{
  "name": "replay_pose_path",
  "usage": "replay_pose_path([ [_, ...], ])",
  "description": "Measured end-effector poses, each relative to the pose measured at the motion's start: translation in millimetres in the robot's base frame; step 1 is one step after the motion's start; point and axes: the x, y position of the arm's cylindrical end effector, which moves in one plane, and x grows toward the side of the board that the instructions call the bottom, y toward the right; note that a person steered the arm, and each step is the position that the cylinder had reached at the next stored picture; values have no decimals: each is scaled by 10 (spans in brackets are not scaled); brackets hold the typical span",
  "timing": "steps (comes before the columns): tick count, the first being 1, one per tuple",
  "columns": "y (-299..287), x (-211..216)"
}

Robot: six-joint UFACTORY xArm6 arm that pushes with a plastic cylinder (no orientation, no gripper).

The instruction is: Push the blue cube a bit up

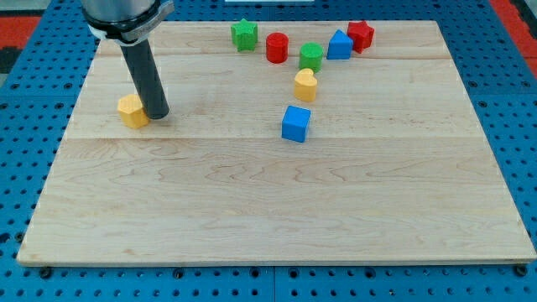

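The blue cube [295,123] lies a little right of the board's middle, in the upper half. My tip [156,114] rests on the board at the view's left, touching the right side of a yellow block [132,110]. The tip is far to the left of the blue cube. A yellow heart-like block [305,85] sits just above the blue cube, a little to its right.
Near the top edge of the wooden board [277,210] lie a green star-like block [244,34], a red cylinder [277,47], a green block [311,56], a blue block [339,44] and a red block [361,34].
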Motion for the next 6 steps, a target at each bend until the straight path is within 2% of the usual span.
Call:
replay_pose_path([
  [1,30,153],
  [2,1035,680],
  [3,2496,798],
  [4,2896,502],
  [6,1779,352],
])
